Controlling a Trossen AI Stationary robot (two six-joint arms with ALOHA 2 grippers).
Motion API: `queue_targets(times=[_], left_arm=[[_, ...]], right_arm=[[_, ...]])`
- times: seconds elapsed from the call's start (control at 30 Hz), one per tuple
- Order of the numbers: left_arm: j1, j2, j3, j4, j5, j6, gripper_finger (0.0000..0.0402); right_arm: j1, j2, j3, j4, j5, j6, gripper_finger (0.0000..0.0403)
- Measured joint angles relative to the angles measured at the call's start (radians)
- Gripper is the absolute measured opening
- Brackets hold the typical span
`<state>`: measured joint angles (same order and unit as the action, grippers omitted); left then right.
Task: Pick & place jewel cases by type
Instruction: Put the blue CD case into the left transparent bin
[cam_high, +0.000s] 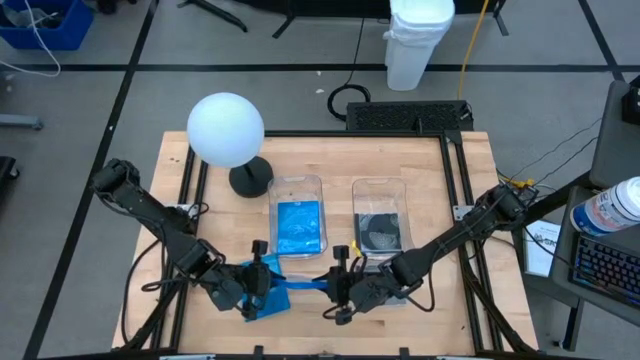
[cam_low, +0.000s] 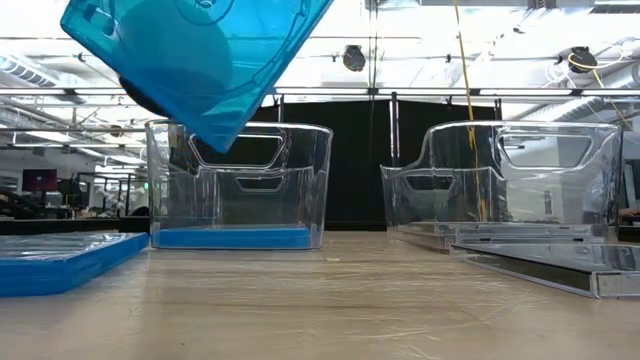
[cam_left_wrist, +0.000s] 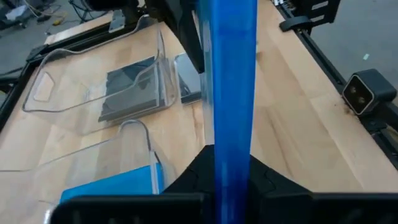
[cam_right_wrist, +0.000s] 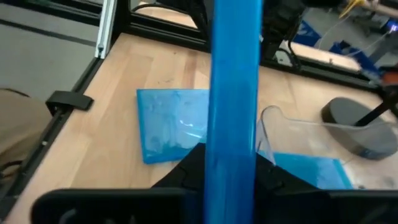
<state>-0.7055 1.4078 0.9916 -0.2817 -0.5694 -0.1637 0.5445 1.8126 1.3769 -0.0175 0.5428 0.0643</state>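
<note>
So both arms are on the same blue jewel case (cam_high: 296, 287) right now, a handover in mid-air over the front of the counter (cam_high: 440, 190). The left gripper (cam_high: 258, 280) has its fingers clamped on one end and the right gripper (cam_high: 338, 285) has its fingers around the other end, though I can't tell how tight that right grip is. In both wrist views the case runs edge-on straight out from between the fingers, so its long axis lies across the counter, spanning from one gripper to the other.

What matters next, I think: the bin with blue cases (cam_high: 297, 215) sits just behind the held case, slightly nearer the left gripper, while the bin with dark cases (cam_high: 380, 215) is behind the right one. Another blue case (cam_high: 268, 303) lies flat under the left gripper, and a clear-looking case (cam_low: 560, 265) lies flat in front of the dark bin.

My guess is the left arm carries it back into the blue bin once the right lets go.
</note>
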Motion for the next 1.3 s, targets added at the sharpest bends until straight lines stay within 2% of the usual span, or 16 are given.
queue_targets(times=[0.1,0.2,0.37,0.57,0.7,0.83,0.97,1.07,1.13,1.2,1.3], left_arm=[[-0.002,0.000,0.000,-0.005,-0.010,0.009,0.0049],[-0.010,0.000,0.000,-0.007,-0.028,0.014,0.0056],[-0.028,0.000,0.000,0.006,-0.087,0.067,0.0026],[-0.032,0.000,0.000,0.033,-0.099,0.092,0.0026],[-0.043,0.000,0.000,0.060,-0.130,0.136,0.0036],[-0.066,-0.005,0.000,0.138,-0.182,0.216,0.0026],[-0.091,-0.027,0.000,0.279,-0.196,0.359,0.0026],[-0.117,-0.050,0.000,0.421,-0.220,0.485,0.0029],[-0.131,-0.063,0.000,0.504,-0.218,0.562,0.0033],[-0.143,-0.071,0.000,0.556,-0.216,0.628,0.0031],[-0.147,-0.075,0.000,0.597,-0.154,0.683,0.0026]], right_arm=[[0.010,0.000,0.000,0.005,0.025,-0.037,0.0084],[0.029,-0.013,0.000,-0.012,0.116,-0.057,0.0120],[0.065,-0.052,0.000,-0.017,0.225,-0.080,0.0177],[0.107,-0.099,0.000,-0.013,0.291,-0.068,0.0219],[0.150,-0.109,0.000,-0.024,0.351,-0.066,0.0229],[0.198,-0.109,0.000,-0.025,0.427,-0.069,0.0230],[0.241,-0.110,-0.017,-0.008,0.502,-0.054,0.0227],[0.281,-0.110,-0.055,0.030,0.614,-0.074,0.0228],[0.303,-0.109,-0.087,0.086,0.666,-0.094,0.0228],[0.317,-0.109,-0.129,0.185,0.669,-0.143,0.0227],[0.324,-0.109,-0.203,0.451,0.614,-0.303,0.0223]])
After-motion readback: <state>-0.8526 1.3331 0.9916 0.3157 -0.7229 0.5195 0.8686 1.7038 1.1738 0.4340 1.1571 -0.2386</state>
